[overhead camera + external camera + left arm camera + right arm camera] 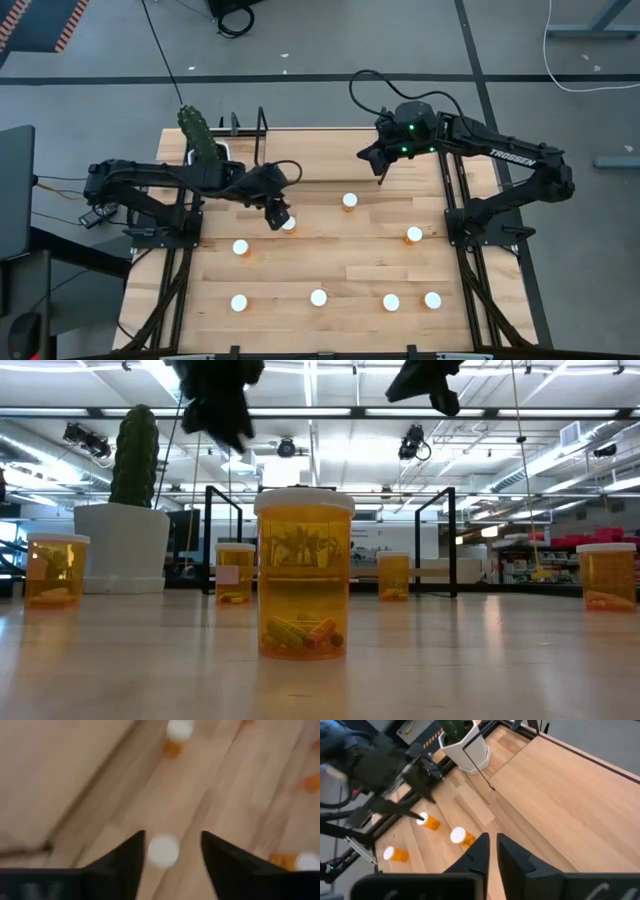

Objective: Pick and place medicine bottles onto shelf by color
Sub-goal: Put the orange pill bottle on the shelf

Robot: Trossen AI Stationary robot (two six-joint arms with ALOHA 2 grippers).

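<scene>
Eight amber medicine bottles with white caps stand upright on the wooden table. My left gripper [279, 213] [215, 405] hovers open, well above the table. In the left wrist view its fingers [125, 857] frame the white cap of one bottle [162, 851] [289, 223] below without touching it. Other bottles stand at mid-table [349, 200] [413, 234] [240, 247] and in a near row [318, 297] [303, 575]. My right gripper [382, 168] [492, 847] hangs shut, holding nothing, above the far part of the table. The shelf [262, 125] [430, 540] sits at the far edge between black wire uprights.
A white pot with a cactus [205, 148] [125, 545] [465, 750] stands at the far left, beside the shelf's left upright. Black arm frames [165, 235] [480, 230] border the table's left and right sides. Bare wood lies between the bottles at mid-table.
</scene>
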